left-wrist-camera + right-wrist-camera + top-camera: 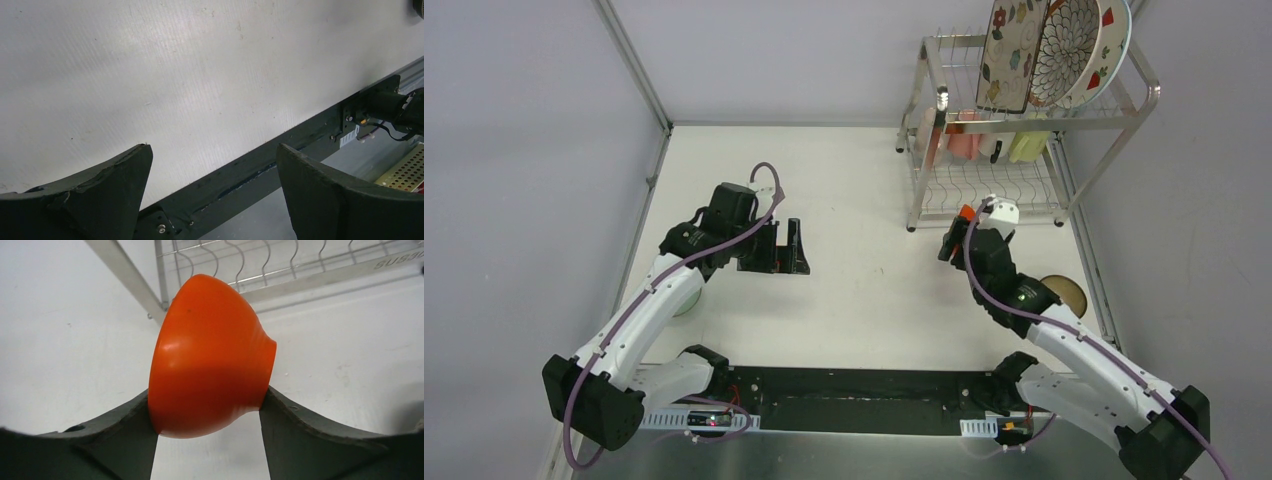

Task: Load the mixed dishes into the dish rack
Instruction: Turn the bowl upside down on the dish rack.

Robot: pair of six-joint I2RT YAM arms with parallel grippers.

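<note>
My right gripper [954, 236] is shut on the red-orange bowl [210, 360], held on its side between both fingers well above the table. It hangs in front of the dish rack [944, 100], near the lower wire shelf [240, 265]. A sliver of the bowl [965, 211] shows from above. On the upper shelf stand a floral rectangular plate [1009, 50] and a brown-petal round plate [1064, 45] with a strawberry rim [1112, 50]. Pink [964, 142] and yellow [1029, 147] cups sit on the lower shelf. My left gripper [786, 258] [212, 150] is open and holds nothing, over the table's left middle.
A tan bowl [1066, 293] lies on the table at the right edge, partly behind my right arm. A pale green bowl [690, 303] peeks from under my left arm. The black base plate [260, 165] runs along the near edge.
</note>
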